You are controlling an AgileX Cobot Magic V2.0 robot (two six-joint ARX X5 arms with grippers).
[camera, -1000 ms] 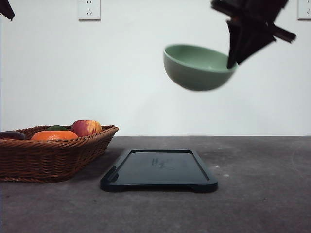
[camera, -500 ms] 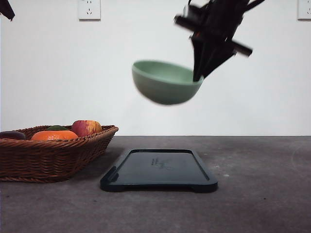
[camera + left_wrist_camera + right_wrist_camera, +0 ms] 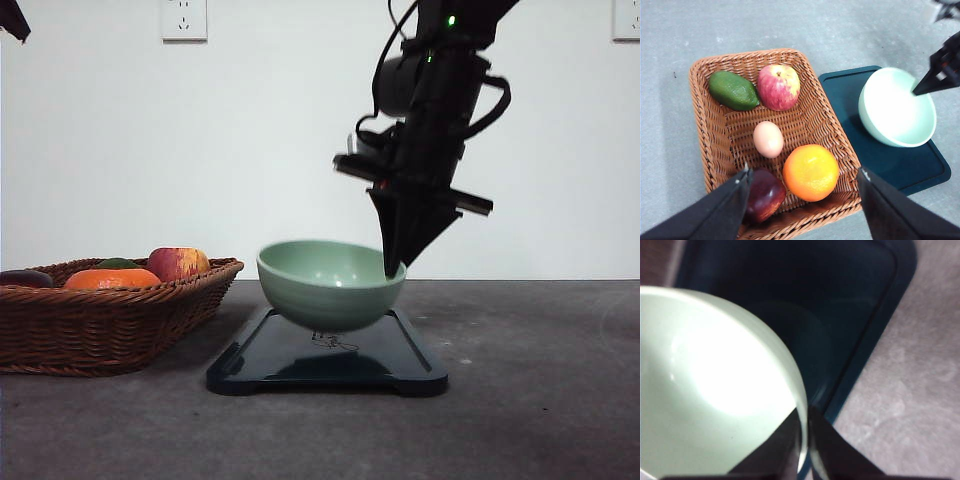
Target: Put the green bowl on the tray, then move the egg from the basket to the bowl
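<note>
a: where is your pale sage-green round ceramic bowl [image 3: 330, 284]?

b: it hangs tilted, low over the flat glossy black rectangular tray [image 3: 415, 372]; you cannot tell from the front view whether its base touches. your right gripper [image 3: 393, 268] pinches its rim, one finger inside, one outside.

a: and your left gripper [image 3: 802, 200]?

b: spread wide, holding nothing, above the shallow brown woven wicker basket [image 3: 702, 120].

a: what do you see in the basket?

b: a pale egg [image 3: 768, 139] near the middle, apart from the others; a green avocado [image 3: 733, 90] touching a red apple [image 3: 778, 86]; an orange [image 3: 810, 172] just beside a dark red fruit [image 3: 764, 194]. the basket sits just beside the tray on the grey table [image 3: 540, 400].
</note>
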